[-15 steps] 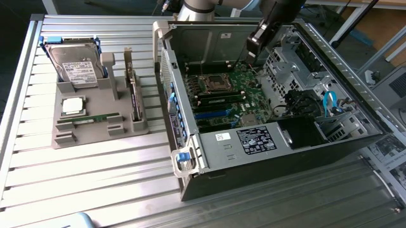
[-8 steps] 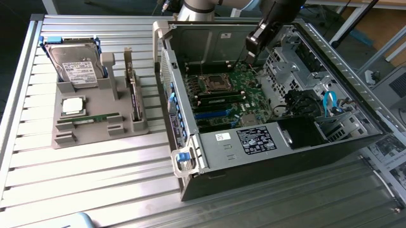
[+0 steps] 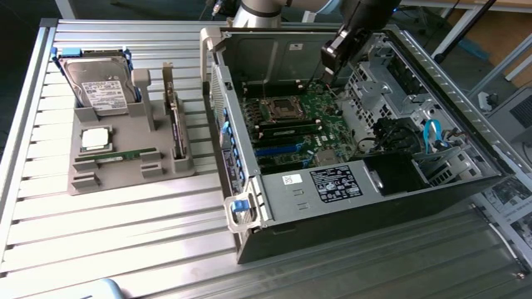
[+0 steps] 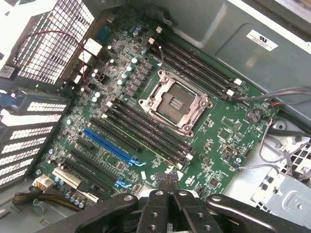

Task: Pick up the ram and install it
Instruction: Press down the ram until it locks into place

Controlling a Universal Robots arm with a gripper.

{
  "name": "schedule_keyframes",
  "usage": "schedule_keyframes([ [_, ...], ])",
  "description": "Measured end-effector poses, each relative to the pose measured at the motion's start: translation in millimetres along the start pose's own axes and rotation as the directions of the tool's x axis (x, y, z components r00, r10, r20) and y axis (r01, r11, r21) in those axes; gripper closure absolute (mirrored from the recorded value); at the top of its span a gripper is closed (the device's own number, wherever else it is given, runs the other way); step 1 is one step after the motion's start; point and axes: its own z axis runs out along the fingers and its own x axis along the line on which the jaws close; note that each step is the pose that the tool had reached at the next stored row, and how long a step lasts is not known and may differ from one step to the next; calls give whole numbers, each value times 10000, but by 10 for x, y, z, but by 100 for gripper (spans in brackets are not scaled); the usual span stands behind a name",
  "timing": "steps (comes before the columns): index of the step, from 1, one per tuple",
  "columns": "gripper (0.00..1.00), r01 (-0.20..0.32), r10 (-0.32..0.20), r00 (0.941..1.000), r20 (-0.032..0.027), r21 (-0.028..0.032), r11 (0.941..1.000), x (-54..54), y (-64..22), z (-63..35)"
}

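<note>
Slatted aluminium bench (image 3: 124, 237) carried both work areas at inspection: a grey fixture tray (image 3: 124, 168) toward the exterior view's left, and an open computer case (image 3: 365, 193) toward its right.

You had the gripper (image 4: 167, 180) inside the case, above the motherboard (image 4: 228, 141). In the wrist view the jaws stood pressed together with nothing between them. In the exterior view the gripper hung over the board's far end, near the rear wall of the case.

The ram (image 3: 116, 154) lay in a slot near the front of the tray, just in front of the square processor chip (image 3: 96, 138) and well apart from the hard drive (image 3: 99, 90) standing at the tray's far end. It had not been picked up.

Key relation: the ram lay well apart from the jaws, off toward the exterior view's left and outside the case, with the case's side wall (image 3: 228, 124) between the two. Its long axis ran roughly across the exterior view, left to right, close to parallel with the long dark memory slots (image 4: 146, 131) seen beside the empty processor socket (image 4: 176, 103).

Those slots appeared vacant in the wrist view, as far as could be judged. My assessment is that the task stood at its beginning, with neither pickup nor installation yet done.
</note>
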Motion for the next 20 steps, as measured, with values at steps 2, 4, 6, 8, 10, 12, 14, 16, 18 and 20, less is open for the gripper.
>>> schedule_keyframes([
  [2, 89, -112, 112, 9999, 1, -3, 9999, 0, 0, 0],
  [4, 89, -223, 223, 9998, 1, -7, 9998, 0, 0, 1],
  [6, 89, -334, 334, 9994, 2, -11, 9994, 0, 0, 1],
  [8, 89, -446, 446, 9990, 3, -14, 9990, 0, 0, 1],
  [10, 89, -550, 550, 9985, 3, -17, 9985, 0, 0, 1],
  [12, 89, -654, 654, 9979, 3, -21, 9979, 0, 0, 1],
  [14, 89, -758, 758, 9971, 4, -24, 9971, 0, 0, 1],
  [16, 89, -881, 881, 9961, 4, -28, 9961, 0, 0, 1],
  [18, 89, -1009, 1009, 9949, 4, -31, 9949, 0, 0, 2],
  [20, 89, -1128, 1128, 9936, 4, -36, 9936, 0, 0, 2],
])
